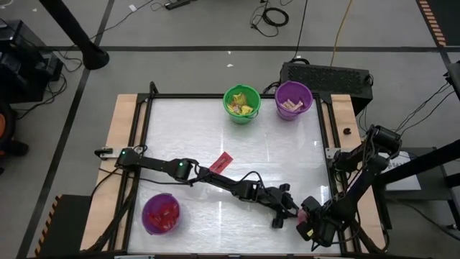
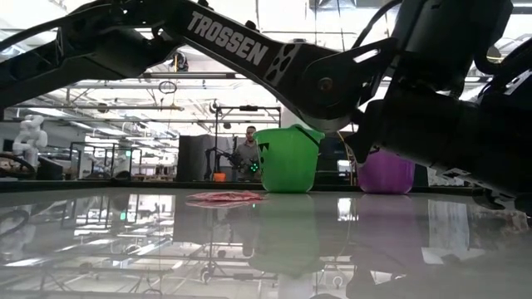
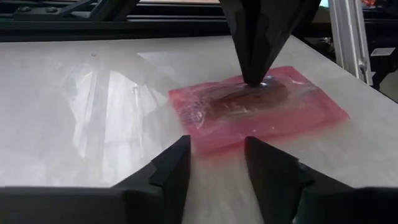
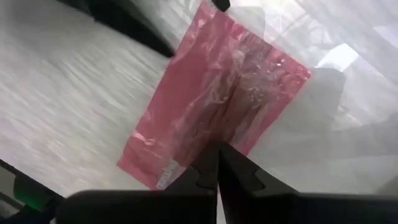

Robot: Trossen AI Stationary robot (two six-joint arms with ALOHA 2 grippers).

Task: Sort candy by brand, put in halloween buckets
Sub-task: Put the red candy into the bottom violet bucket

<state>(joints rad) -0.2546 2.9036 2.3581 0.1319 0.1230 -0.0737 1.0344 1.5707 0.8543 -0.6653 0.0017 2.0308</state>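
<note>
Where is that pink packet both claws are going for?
The pink packet lies flat near the table's front right corner, with the shut right gripper pressing on it and the open left gripper just beside it.

Right end effector [image 3: 258, 78] atop packet [image 3: 298, 118]

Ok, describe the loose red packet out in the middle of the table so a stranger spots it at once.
Start at the green bucket on the table's far edge. Come toward the left arm: beside it lies a flat red packet, alone on the bare white tabletop, unlike the pink packet between both grippers.
</note>
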